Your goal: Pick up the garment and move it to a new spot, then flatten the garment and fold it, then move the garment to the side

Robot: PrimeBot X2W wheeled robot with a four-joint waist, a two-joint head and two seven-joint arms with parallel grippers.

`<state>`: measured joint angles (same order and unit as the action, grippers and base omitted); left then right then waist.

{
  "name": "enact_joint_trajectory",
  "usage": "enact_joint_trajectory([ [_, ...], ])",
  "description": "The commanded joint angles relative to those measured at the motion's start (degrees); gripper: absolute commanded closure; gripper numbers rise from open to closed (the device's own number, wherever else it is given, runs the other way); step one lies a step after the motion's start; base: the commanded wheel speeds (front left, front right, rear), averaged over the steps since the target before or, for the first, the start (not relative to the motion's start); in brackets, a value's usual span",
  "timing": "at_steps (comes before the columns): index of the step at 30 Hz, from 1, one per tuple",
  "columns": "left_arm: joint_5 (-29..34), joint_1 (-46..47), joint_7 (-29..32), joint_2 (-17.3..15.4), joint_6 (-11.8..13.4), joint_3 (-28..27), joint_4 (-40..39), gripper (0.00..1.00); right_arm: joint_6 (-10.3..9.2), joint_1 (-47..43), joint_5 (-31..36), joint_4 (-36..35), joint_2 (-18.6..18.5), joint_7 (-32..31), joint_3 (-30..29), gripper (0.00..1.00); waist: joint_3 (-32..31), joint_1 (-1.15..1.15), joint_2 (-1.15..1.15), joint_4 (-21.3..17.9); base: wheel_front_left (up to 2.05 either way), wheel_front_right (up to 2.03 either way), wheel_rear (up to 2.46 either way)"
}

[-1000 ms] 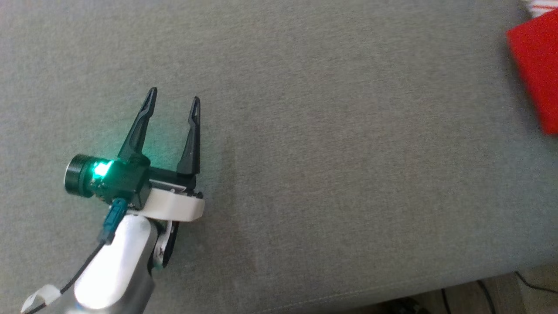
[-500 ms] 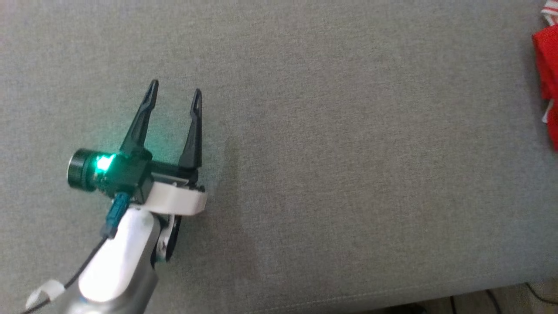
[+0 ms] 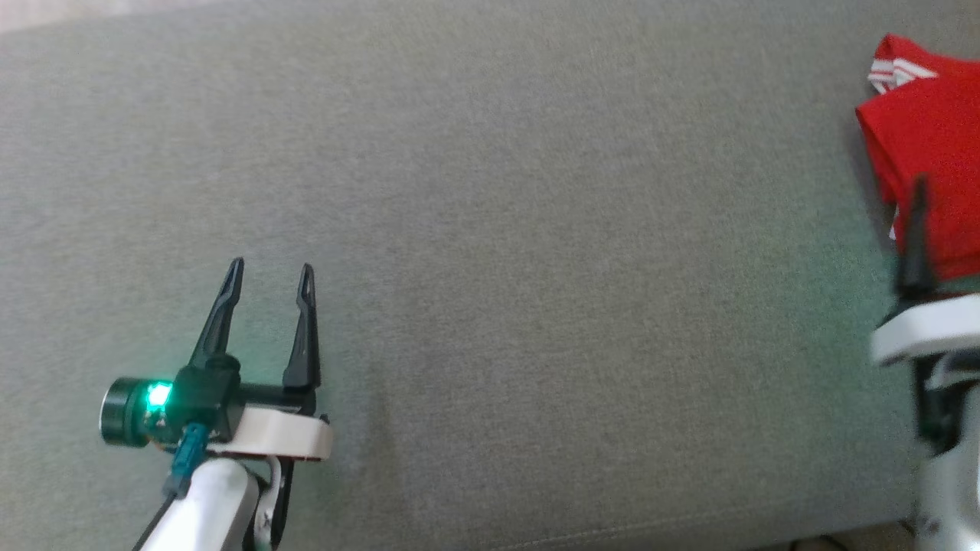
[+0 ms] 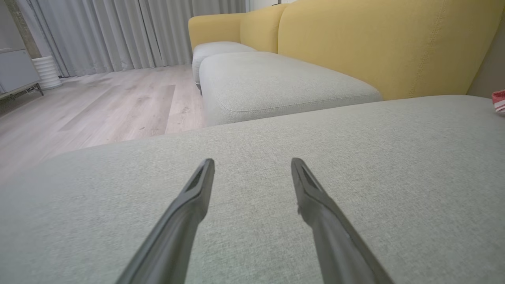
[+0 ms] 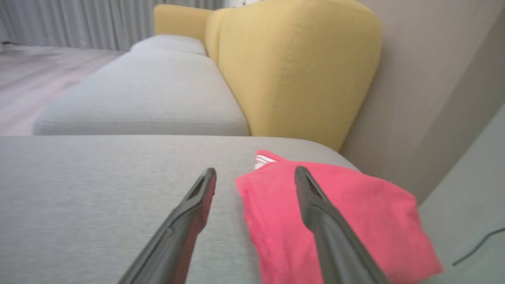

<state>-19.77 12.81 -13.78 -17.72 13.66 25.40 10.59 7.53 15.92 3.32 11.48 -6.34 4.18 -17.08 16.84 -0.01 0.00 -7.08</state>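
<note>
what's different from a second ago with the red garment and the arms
The right gripper opened its jaws and let go of the red garment, which now lies folded at the right end of the grey cushion. The head view shifted as the camera moved. The left gripper stayed open and empty above the cushion.

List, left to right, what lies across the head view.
left gripper, jaws apart → bare stretch of grey cushion → red garment, folded at the right edge.
</note>
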Motion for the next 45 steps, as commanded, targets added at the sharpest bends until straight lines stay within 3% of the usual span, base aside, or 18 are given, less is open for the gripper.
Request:
enact_joint_trajectory([
  [1, -0.30, 0.25, -0.48, -1.75, 0.58, -2.69, -1.89, 0.00, -0.04, -1.16, -1.41, -4.07, 0.12, -0.46, 3.14, 0.00, -1.94, 0.01, 0.00, 1.31, 0.00, 0.00, 0.00],
  [9, -0.97, -1.96, 0.89, -3.08, 1.52, -3.20, -2.71, 0.00, -0.04, -7.91, -5.93, -13.18, 2.65, -2.23, 12.63, 0.00, -6.53, 0.01, 0.00, 6.04, 0.00, 0.00, 0.00],
  [15, -2.52, -4.95, 2.14, -4.08, 2.20, -4.14, -3.29, 0.00, -0.04, -12.87, -7.08, -16.67, 3.27, -3.33, 15.70, 0.00, -10.30, 0.01, 0.00, 8.41, 0.00, 0.00, 0.00],
  [30, -5.02, -11.68, 4.69, -5.83, 3.17, -4.53, -4.61, 0.00, -0.04, -23.25, -10.96, -20.40, 3.46, -5.36, 17.79, 0.00, -15.93, 0.01, 0.00, 6.65, 0.00, 0.00, 0.00],
  [45, -5.55, -12.73, 5.87, -6.72, 3.62, -4.14, -5.87, 0.00, -0.04, -24.54, -12.34, -21.05, 3.46, -5.46, 18.76, 0.00, -16.09, 0.01, 0.00, 5.99, 0.00, 0.00, 0.00],
])
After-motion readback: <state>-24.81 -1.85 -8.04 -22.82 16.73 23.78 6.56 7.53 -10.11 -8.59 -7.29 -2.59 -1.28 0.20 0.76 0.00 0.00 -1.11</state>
